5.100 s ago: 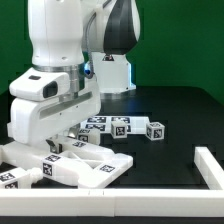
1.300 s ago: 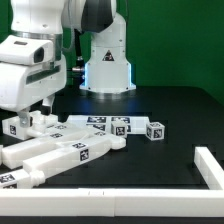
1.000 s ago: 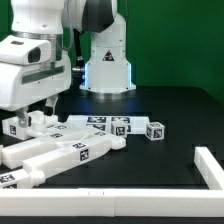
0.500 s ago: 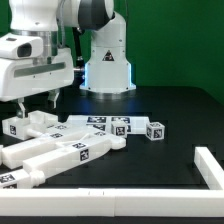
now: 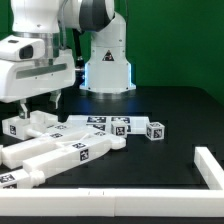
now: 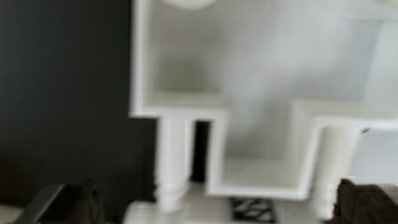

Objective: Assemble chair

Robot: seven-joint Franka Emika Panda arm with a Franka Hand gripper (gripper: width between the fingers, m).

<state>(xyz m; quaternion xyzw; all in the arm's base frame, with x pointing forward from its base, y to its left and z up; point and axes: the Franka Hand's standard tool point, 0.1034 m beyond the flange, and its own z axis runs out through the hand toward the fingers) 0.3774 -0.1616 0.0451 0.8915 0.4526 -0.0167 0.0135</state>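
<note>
- White border rail [image 5: 205, 165]: nearest item, running along the lower edge and up the lower right of the exterior view, at the rim of the black bench [image 5: 175, 100].
- Long bar [image 5: 75, 157]: the foremost of the chair parts, lying flat in the lower left. Its long axis climbs from the lower left corner toward the frame's centre. A second bar lies just behind it, roughly parallel.
- Tagged slab [image 5: 95, 124]: flat on the bench at centre left, touching the heap of bars. Its far edge points toward the frame's right.
- Small tagged block [image 5: 155, 130]: right of centre, standing apart from the heap with bare bench around it.
- Hand [image 5: 37, 105]: at middle left, hanging just above the left end of the heap and holding nothing. Its fingers [image 5: 57, 100] are spread wide and point downward.
- Wrist view: the hand [image 6: 214, 200] shows two dark fingertips [image 6: 63, 200] at opposite lower corners. The chair parts [image 6: 231, 100], blurred white, fill the space between and beyond them. Which piece lies directly beneath cannot be told.
- Governing relation: the parts lie directly below the hand and extend toward the frame's lower right. A straight descent would probably suit, provided the open span crosses the chosen bar's long axis.
- Arm base [image 5: 108, 65]: upper centre, well behind the parts.
- Green backdrop [image 5: 180, 40]: farthest, across the top of the frame.
</note>
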